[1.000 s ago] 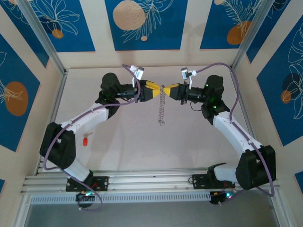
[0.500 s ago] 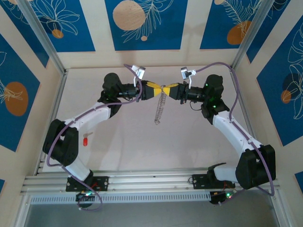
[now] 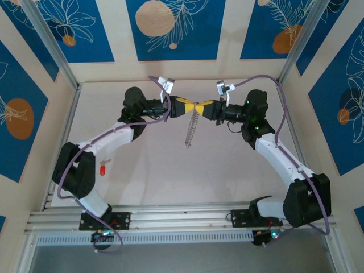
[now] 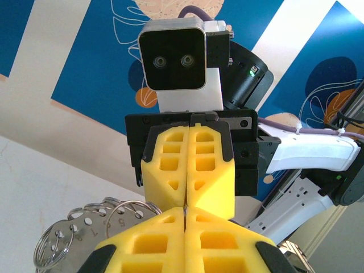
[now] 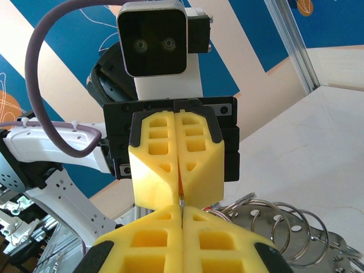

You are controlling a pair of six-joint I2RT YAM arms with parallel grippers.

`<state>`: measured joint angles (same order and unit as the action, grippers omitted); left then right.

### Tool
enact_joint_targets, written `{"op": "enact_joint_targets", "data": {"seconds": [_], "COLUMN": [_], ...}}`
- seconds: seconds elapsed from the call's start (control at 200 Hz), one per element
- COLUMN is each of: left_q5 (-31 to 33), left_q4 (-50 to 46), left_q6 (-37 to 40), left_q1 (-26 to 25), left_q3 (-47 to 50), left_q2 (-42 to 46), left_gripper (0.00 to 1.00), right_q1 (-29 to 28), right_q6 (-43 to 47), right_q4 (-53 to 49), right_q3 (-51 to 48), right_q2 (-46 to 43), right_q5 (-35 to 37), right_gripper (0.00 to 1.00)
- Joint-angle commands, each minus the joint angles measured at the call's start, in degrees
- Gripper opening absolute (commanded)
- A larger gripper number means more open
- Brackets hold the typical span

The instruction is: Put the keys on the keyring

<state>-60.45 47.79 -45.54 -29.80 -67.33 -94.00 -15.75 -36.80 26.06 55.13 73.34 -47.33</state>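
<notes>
Item: keyring (image 3: 190, 128). Row of metal split rings threaded through holes along a long flat metal plate, hung by its end from the point where both grippers meet, over the far middle of the tabletop (image 3: 170, 182). Lower end is free; contact w/ tabletop cannot be told. In the wrist views several thin wire loops are seen, plus the flat perforated plate (image 4: 85, 222). Left gripper (image 3: 192, 107): yellow fingers pressed together, no gap, pinched on top end of keyring. Right gripper (image 3: 202, 107): same, closed and set tip to tip w/ the left, a thin metal edge caught between its fingers. Key (image 3: 102, 169): one seen, small red piece, laid on tabletop beside the left arm, well apart from keyring. Handling (est.): keyring is judged light, hard, smooth. Each ring is stiff, and the plate is rigid too, but apt to swing. Slip is likely on the round wire, so hold is best taken flat across one ring near its split, the next ring being steadied by the other gripper. Key is judged v. light and thin, awkward to lift off a flat surface. It is prob. best gripped by the red head, stem left free for threading.
</notes>
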Motion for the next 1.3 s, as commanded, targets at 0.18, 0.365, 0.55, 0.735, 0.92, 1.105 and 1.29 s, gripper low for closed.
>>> {"op": "enact_joint_targets", "data": {"seconds": [0.18,0.365,0.55,0.735,0.92,1.105,1.29], "left_q5": [-1.2,-0.3,0.7,4.7,9.0,13.9,23.3], "left_q4": [3.0,0.3,-4.2,-8.4,-10.7,-10.2,-17.4], "left_q6": [1.8,4.9,8.4,12.2,15.5,15.5,19.2], "left_q1": [-0.5,-1.0,-1.3,-1.3,-1.2,-1.2,-1.0], "left_q3": [1.6,3.0,2.4,2.8,3.3,4.7,4.3], "left_q2": [1.7,3.0,3.5,5.9,7.7,8.3,10.8], "left_gripper": [0.01,0.0,0.0,0.0,0.0,0.0,0.0], "right_q1": [0.1,0.0,-0.1,2.0,5.4,6.3,4.1], "right_q6": [0.3,-0.4,-1.7,-2.7,-4.2,-2.2,0.5], "right_q4": [-0.2,0.4,1.7,0.5,-1.8,-9.6,-16.5], "right_q3": [1.5,1.6,1.3,-0.4,-4.2,-6.5,-10.5], "right_q2": [0.2,0.9,1.3,-1.2,-7.2,-13.5,-17.0], "right_q5": [2.6,2.9,2.9,4.8,6.0,9.4,12.0], "right_gripper": [0.0,0.0,0.0,0.42,0.5,0.52,0.52]}}
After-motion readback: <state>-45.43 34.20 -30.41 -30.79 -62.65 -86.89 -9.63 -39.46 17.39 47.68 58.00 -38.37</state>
